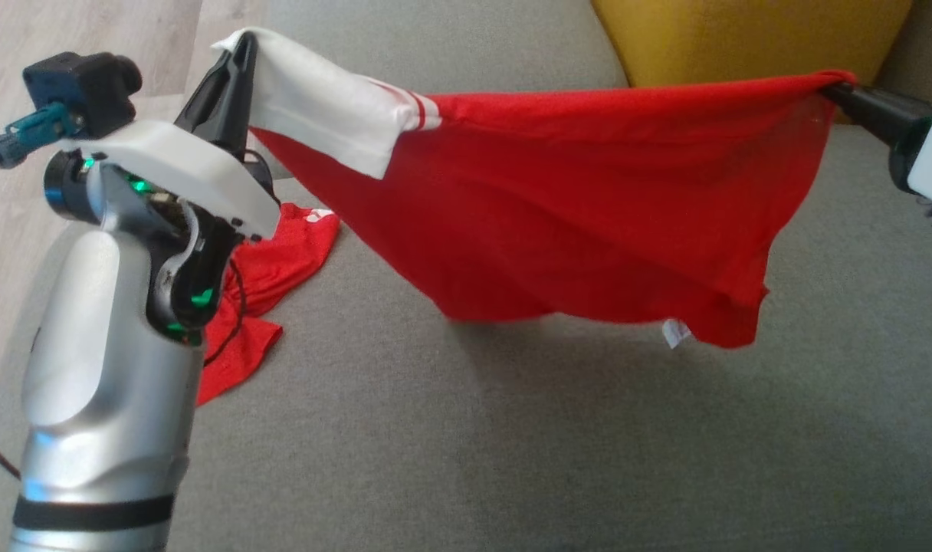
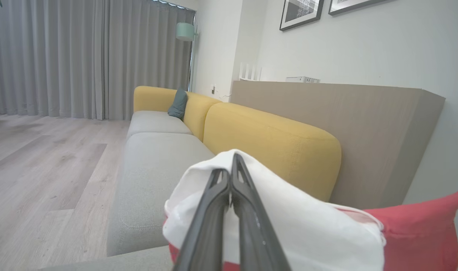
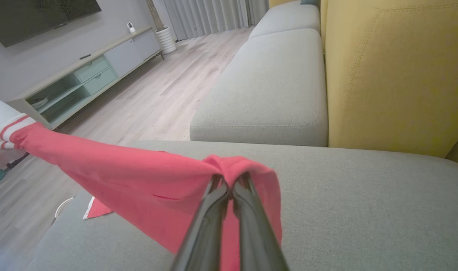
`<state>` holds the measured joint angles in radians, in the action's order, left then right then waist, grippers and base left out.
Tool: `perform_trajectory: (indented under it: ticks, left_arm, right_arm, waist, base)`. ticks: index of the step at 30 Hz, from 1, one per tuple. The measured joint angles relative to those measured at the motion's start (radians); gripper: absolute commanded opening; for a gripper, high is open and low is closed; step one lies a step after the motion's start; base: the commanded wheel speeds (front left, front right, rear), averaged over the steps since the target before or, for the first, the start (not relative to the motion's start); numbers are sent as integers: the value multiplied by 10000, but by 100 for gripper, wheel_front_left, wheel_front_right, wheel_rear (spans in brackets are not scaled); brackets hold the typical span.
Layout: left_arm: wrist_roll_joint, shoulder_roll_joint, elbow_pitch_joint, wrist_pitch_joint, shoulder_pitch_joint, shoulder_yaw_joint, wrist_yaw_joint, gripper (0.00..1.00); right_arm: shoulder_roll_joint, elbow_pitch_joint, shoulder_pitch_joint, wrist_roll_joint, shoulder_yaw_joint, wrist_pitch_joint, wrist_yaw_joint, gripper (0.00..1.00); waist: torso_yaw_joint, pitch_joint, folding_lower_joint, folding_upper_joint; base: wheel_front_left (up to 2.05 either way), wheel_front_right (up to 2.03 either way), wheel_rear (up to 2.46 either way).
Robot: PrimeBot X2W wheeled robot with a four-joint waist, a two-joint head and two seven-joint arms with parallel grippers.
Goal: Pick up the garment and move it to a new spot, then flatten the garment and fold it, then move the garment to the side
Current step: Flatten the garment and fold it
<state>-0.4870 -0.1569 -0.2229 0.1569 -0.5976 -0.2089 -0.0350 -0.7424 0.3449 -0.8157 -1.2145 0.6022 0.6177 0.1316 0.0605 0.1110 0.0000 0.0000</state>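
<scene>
Left gripper (image 1: 242, 47) was clamped on the white sleeve (image 1: 320, 107) of the garment (image 1: 573, 207), right gripper (image 1: 832, 86) shut on its far red edge; it hung stretched above the sofa seat (image 1: 512, 445). Right bite looked shallow, hard to tell; more tension could've slipped it.

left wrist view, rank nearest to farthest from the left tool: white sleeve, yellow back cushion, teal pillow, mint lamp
1. White fabric sleeve, clamped in the left tool.
2. Rounded yellow back cushion, just behind, right.
3. Dark teal pillow, far seat.
4. Mint-shaded floor lamp, by the curtains.
</scene>
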Motion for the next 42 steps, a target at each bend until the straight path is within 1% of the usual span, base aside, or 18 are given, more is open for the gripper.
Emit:
perform_trajectory:
  ticks: [6,8,12,16,20,23,25,28,31,34,37,39,42]
  left_arm:
    - [-272,6,326,357,545,-2,105,0]
    - [-313,6,345,368,627,-2,184,0]
    - [-370,6,372,368,624,25,230,0]
    - [-548,23,364,366,625,165,295,0]
    - [-671,31,326,366,625,253,322,0]
    - [-723,59,305,366,625,251,324,0]
    - [-736,86,274,366,624,253,360,0]
    - [-911,165,142,420,561,297,453,0]
    - [-1233,433,-357,525,149,548,706,0]
    - [-1572,648,-978,621,-815,963,1057,0]
    - [-1885,802,-1693,719,-2229,1379,1584,0]
    - [-1927,844,-2293,692,-3318,1586,1862,0]
    - [-1856,838,-3235,334,-4991,1822,2140,0]
  right_arm:
    - [75,167,19,-257,-477,351,0,0]
    - [186,405,37,-512,-794,420,0,0]
    - [685,1202,45,-980,-1436,731,0,0]
    - [1204,1724,68,-1511,-1942,1208,0,0]
    - [1540,2096,68,-1778,-2349,1521,0,0]
    - [1730,2309,68,-1919,-2594,1645,0,0]
    - [1998,2566,61,-2243,-2926,1766,0,0]
    - [2437,3168,-119,-2414,-3271,1755,0,0]
    - [2978,4056,-792,-2420,-3607,1404,0,0]
    - [3634,5465,-1988,-2313,-3898,748,0,0]
    - [4245,6938,-3451,-2119,-4174,-40,0,0]
    - [4610,7802,-4525,-1931,-4259,-685,-2,0]
    - [5032,8537,-6054,-1592,-4268,-1804,0,0]
  waist:
    - [-20,-69,0,0]
    - [-6,-111,0,0]
    - [24,-161,0,0]
    - [52,-185,0,0]
    - [77,-230,0,0]
    - [89,-268,0,0]
    - [103,-335,0,0]
    - [141,-489,0,0]
    - [209,-703,0,0]
    - [317,-994,0,0]
    - [427,-1482,0,0]
    - [504,-1899,0,0]
    - [623,-2613,0,0]
  base:
    - [0,0,0]
    - [0,0,0]
    - [0,0,0]
    - [0,0,0]
    - [0,0,0]
    - [0,0,0]
    - [0,0,0]
    - [0,0,0]
    - [0,0,0]
    - [0,0,0]
    - [0,0,0]
    - [0,0,0]
    - [0,0,0]
